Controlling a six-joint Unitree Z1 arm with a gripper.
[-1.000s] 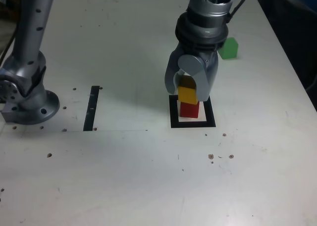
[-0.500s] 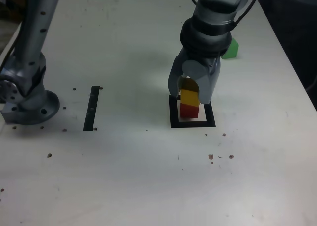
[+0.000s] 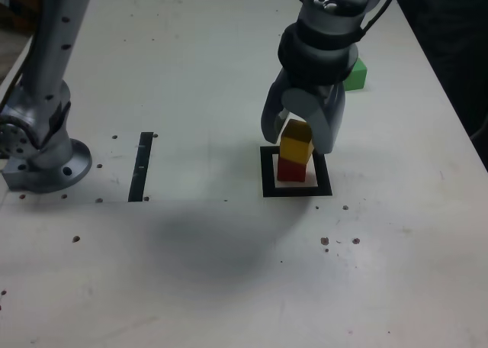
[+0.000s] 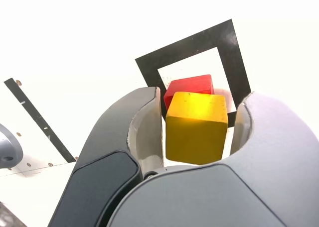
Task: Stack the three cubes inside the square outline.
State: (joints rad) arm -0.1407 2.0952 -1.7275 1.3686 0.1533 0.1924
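"What are we looking at?"

"The big grey metal gripper (image 4: pixel 199 132) is open around the matte yellow cube (image 4: pixel 196 132), with a gap showing beside each finger, so it seems to hold nothing."

"And beneath?"

"The square outline of black tape (image 3: pixel 270 191) lies flat on the white table (image 3: pixel 191 287). Inside it sits the matte red cube (image 3: pixel 291 171), with the yellow one on top, turned a little against it. The matte green cube (image 3: pixel 355 76) waits well apart, towards the exterior view's right, partly behind the gripper."

"So how does one do this release well?"

"Spread the fingers evenly, I'd say, so neither pad drags the yellow cube. Check that it rests flat, then back straight off, slowly. Any sideways brush could topple it, and green needs that top face level!"
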